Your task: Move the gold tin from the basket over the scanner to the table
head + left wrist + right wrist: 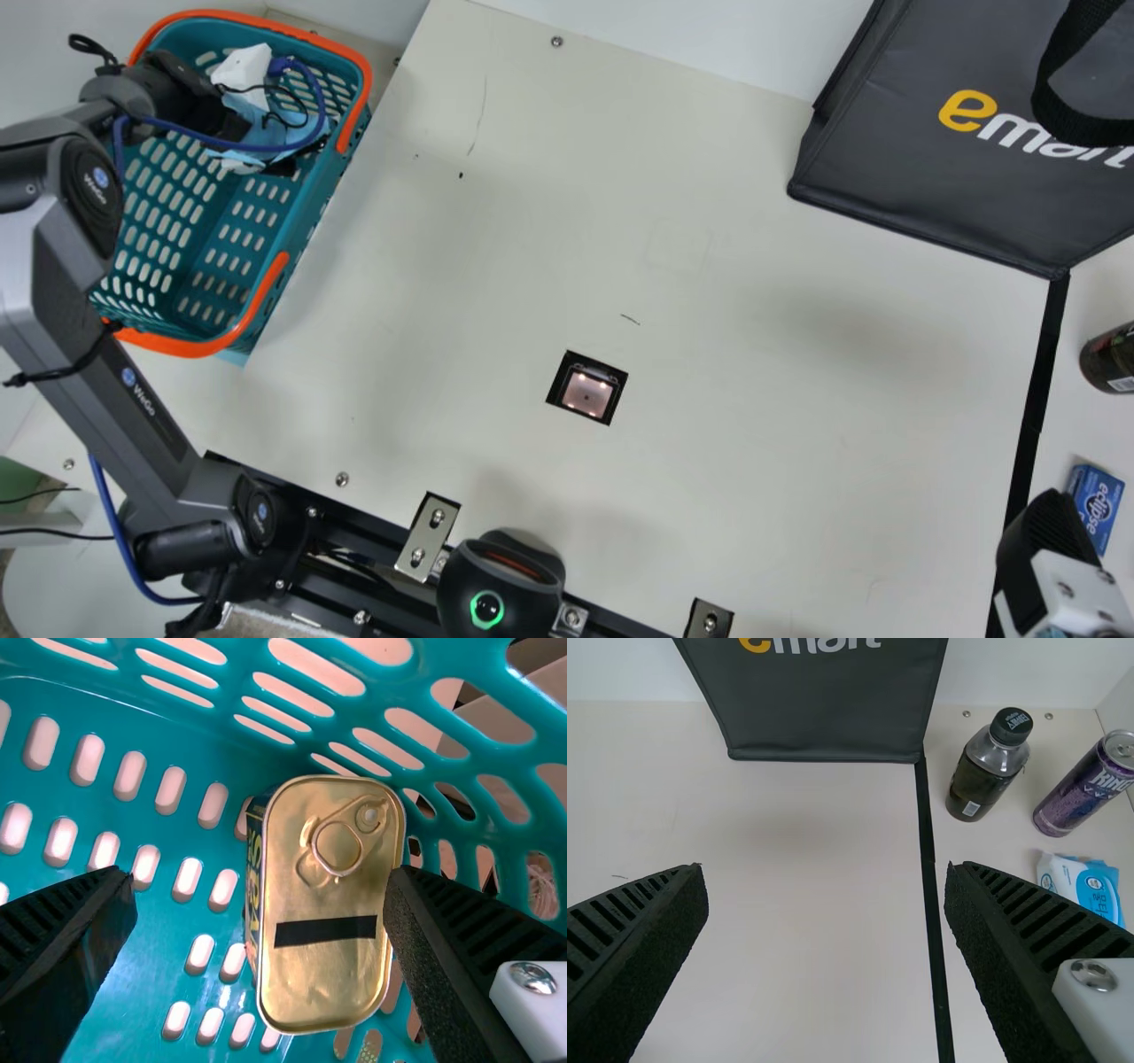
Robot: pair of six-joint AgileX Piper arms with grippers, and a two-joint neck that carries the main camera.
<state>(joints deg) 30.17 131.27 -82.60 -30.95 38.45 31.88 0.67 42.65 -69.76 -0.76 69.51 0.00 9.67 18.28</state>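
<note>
Tin (323,983), gold, one: oblong, rounded corners, lid facing the left wrist camera, with pull ring (339,874) and black strip (325,931). Location: inside the basket (182,345), near a perforated wall.

Left gripper (261,875): fingers wide, one on each side of the tin, nothing clamped; one lies close by a long edge, the other well apart.

Handling, as judged: rigid body, modest weight if full, smooth metal liable to slip. Best hold: square across the two long side walls, clear of the ring. Centre before closing, lest one finger push it askew.

Right gripper (826,868): fingers wide, holding nothing, above the counter (753,443).

Scanner (586,393): set into the counter, lit; pass due, then placement.
</note>
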